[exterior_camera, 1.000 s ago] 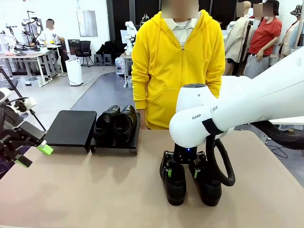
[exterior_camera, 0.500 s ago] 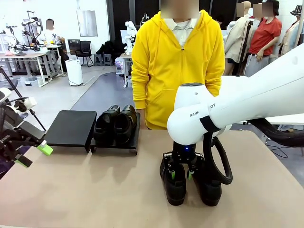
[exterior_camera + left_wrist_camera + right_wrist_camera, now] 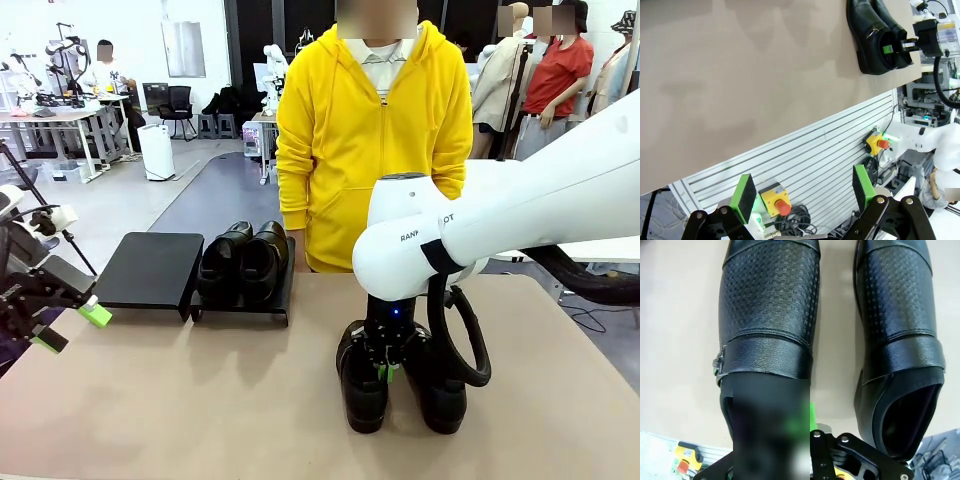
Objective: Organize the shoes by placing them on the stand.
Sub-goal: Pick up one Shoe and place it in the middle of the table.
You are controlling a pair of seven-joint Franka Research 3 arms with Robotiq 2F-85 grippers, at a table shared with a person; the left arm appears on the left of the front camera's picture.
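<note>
— Right tool (image 3: 383,372)?
— Clamped on inner wall of one loose shoe (image 3: 767,305), mate (image 3: 900,305) beside.
— Left tool (image 3: 804,192)?
— Spread apart, off bench (image 3: 200,400) edge. Other pair (image 3: 245,262) on right stand (image 3: 240,308).

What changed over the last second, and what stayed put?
The right gripper eased down slightly and closed from wide open onto the inner side wall of the left loafer of the loose pair on the table. Unchanged: both loose loafers' positions, the left gripper open at the table's edge, the other pair on the stand.
</note>
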